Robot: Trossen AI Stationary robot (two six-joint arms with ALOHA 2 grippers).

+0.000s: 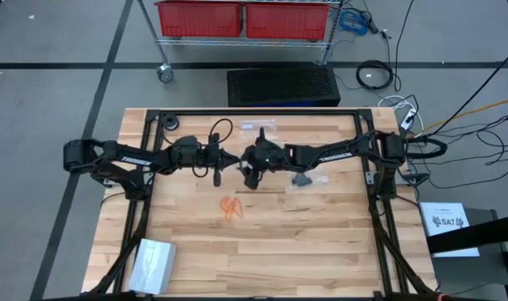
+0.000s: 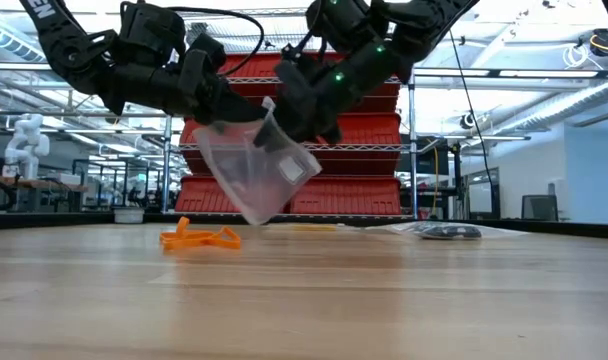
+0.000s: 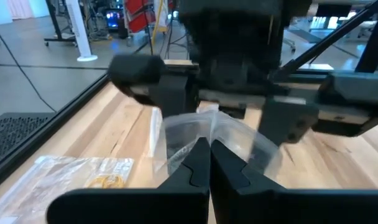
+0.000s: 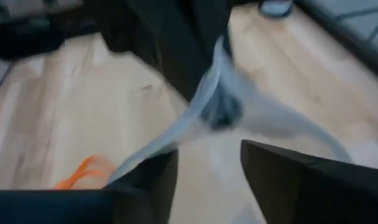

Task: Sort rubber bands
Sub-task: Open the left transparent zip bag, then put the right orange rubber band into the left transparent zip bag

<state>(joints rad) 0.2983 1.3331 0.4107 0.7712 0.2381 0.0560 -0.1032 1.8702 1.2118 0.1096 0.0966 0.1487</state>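
A clear plastic bag (image 2: 252,170) hangs lifted between my two grippers above the table's middle. My left gripper (image 3: 209,148) is shut on it. My right gripper (image 4: 207,163) faces it from the right with its fingers apart. A cluster of orange rubber bands (image 1: 231,206) lies loose on the wood, nearer than the grippers, and shows in the low view (image 2: 199,238) too. Black rubber bands sit in a clear bag (image 1: 304,179) lying flat right of centre. Pale tan bands lie in another flat bag (image 3: 83,174). My left gripper pinches the clear bag's upper edge (image 3: 204,132) between its two fingers, coming level from the table's left. The bag hangs tilted below the hold, clear of the table (image 2: 246,205). My right gripper has the bag's film (image 4: 176,134) running against one fingertip (image 4: 158,165). Whether that finger is inside the bag, I cannot tell.
The bag (image 1: 258,128) of tan bands lies near the table's far edge. A pale flat packet (image 1: 151,263) sits at the near left corner. Black frame rails (image 1: 145,167) run along the table's sides. Bare wood (image 1: 321,242) lies near and right of the orange bands.
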